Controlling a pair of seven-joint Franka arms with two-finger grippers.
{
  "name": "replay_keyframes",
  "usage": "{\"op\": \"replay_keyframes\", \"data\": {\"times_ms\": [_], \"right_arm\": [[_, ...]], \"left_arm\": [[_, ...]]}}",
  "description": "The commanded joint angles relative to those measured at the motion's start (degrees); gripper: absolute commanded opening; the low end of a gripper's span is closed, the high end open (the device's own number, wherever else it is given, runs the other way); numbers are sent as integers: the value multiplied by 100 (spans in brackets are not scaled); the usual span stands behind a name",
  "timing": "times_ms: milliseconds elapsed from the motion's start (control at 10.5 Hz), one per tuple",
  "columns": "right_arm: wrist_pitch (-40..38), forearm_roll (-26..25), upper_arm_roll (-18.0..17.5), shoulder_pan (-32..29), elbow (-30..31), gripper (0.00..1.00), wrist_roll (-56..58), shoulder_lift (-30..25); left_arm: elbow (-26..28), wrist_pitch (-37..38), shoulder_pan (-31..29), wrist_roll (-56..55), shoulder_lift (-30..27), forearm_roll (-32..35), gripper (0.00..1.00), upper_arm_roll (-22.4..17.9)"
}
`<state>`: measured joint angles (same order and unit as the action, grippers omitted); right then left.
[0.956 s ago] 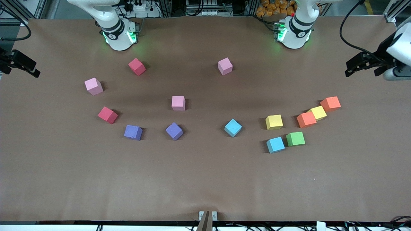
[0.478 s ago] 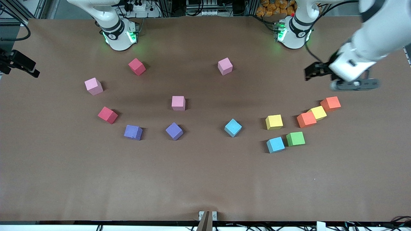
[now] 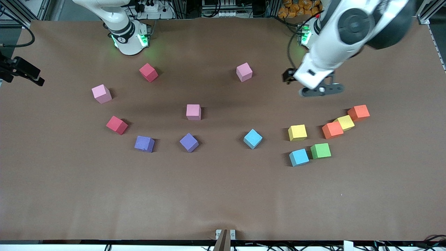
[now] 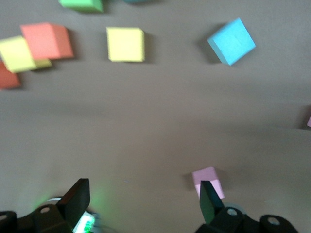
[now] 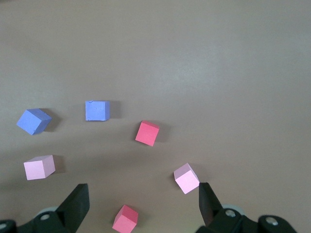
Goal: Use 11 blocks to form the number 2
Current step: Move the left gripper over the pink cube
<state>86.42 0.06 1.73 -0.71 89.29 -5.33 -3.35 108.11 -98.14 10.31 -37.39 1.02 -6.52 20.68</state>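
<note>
Fourteen blocks (image 3: pixel 193 112) lay scattered and apart, no number 2 begun, likely light, soft foam best pinched across flat opposite faces, with left gripper (image 3: pixel 320 90) gaping empty above bare table and right gripper (image 5: pixel 141 206) likewise wide, waiting.

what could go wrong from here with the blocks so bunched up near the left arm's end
1. An orange block, a yellow block and another orange block sit touching in a row, so the open left tool above the table may nudge neighbours when picking one.
2. The green block and a light blue block also touch, the same hazard.
3. The table holds more than eleven blocks, so a miscount is possible.
</note>
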Motion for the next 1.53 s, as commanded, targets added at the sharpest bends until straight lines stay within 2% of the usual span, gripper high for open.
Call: {"op": "replay_keyframes", "data": {"times_ms": [0,287,478,765,956,1242,1434], "right_arm": [[85,-23,-59,184,-69,100,-74,341],[375,12,-59,229,-113,100,-91,737],[411,21,-68,247,-306,100,-100,1054],[770,12,-68,325,-412,100,-56,1467],[912,3,-68,335,-421,100,-47,1670],[1060,3,-68,326,-430,100,-39,1872],[1378,21,-68,343,-430,100,-91,2302]], "left_arm": [[927,-930,234,-618,-31,-331,100,355],[1650,-1951,1031,-1767,231,-613,100,507],[1871,-2532,1454,-2236,617,-710,100,507],[2213,-2823,1614,-2702,672,-711,100,507],[2495,-3245,1720,-3465,628,-711,100,516],[2855,-3780,1851,-3705,646,-719,100,638],[3023,-4343,2054,-3715,821,-719,100,665]]}}
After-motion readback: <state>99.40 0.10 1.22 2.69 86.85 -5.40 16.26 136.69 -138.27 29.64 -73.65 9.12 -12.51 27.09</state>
